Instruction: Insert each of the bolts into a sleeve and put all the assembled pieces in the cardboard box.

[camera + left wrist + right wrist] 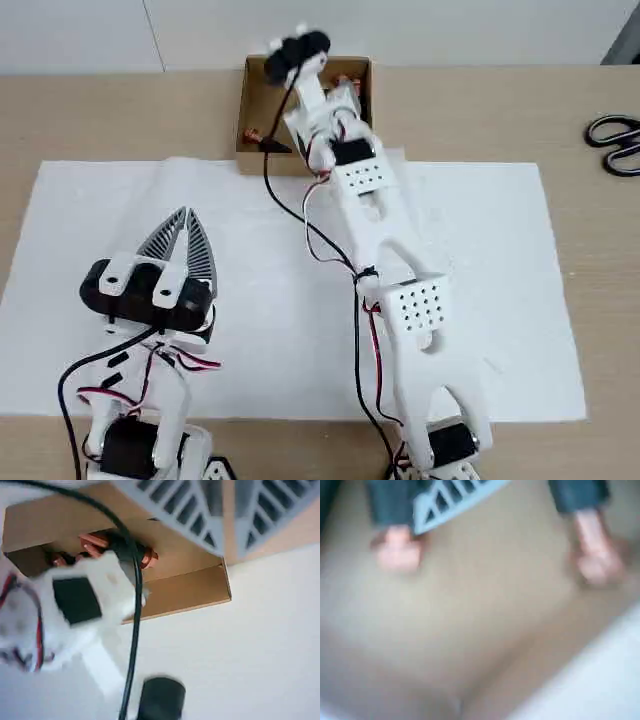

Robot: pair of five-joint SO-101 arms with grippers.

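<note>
OK, left gripper (184, 214) first: its fingers (175, 510) are closed tip to tip with nothing between them. It hangs over the white sheet (480, 250) near its own arm's base, well apart from the cardboard box (255, 95).

The right gripper (305, 108) is down inside the cardboard box, at the end of a long stretched arm. I can't tell whether it's open or closed, because the wrist view is too blurred.

In the left wrist view I see copper-coloured pieces (95, 544) lying on the box floor, partly behind the right arm's white wrist. In the right wrist view, two dark bits with pinkish ends (395, 550) rest on the brown box floor, one on each side. I can't tell bolt from sleeve there.

The box sits at the far edge of the sheet, on the worktop (100, 110). A black cable (300, 215) trails from the right arm's wrist across the sheet and crosses the front of the box. Scissors (615, 143) lie at the worktop's right edge, well apart from everything.
</note>
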